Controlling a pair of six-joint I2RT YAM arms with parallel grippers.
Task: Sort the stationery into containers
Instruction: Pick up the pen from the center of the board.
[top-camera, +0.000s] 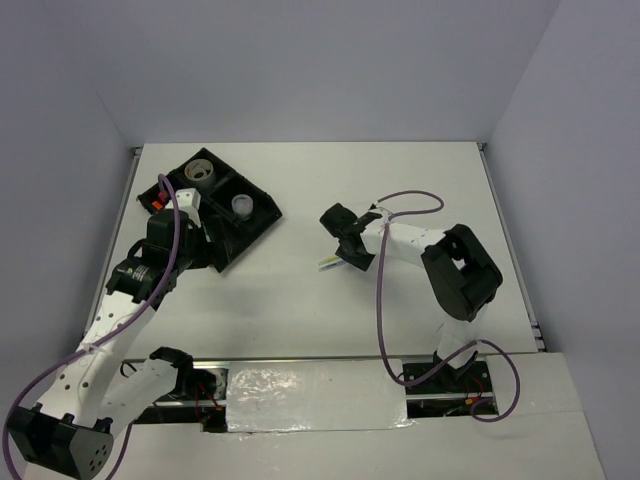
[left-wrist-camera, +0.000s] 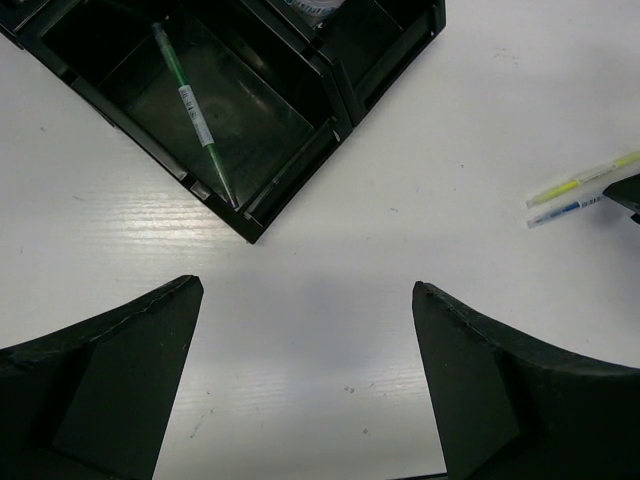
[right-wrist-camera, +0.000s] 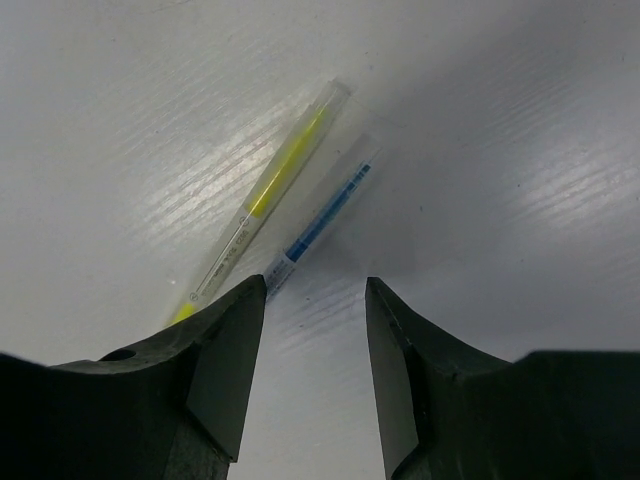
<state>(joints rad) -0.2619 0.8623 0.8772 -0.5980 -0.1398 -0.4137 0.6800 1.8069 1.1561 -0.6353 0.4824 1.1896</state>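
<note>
A black tray (top-camera: 250, 240) is set at an angle on the far left of the worktop (top-camera: 300, 310). In its far compartment a greyish tape ring (top-camera: 200, 171) is seen, and in its right compartment a smaller clear roll (top-camera: 243, 205). In the left compartment something orange (top-camera: 155, 203) is partly hidden by the left arm. A green pen (left-wrist-camera: 190, 105) is laid slantwise in the near compartment, its tip at the wall. The left claw (left-wrist-camera: 307, 290) is held fully released over bare worktop just near of the tray's corner. Right of the tray, a yellow pen (right-wrist-camera: 280, 170) and a blue pen (right-wrist-camera: 325, 215) are laid side by side. The right claw (right-wrist-camera: 315, 285) is held partly spread at their near ends, nothing grasped.
</note>
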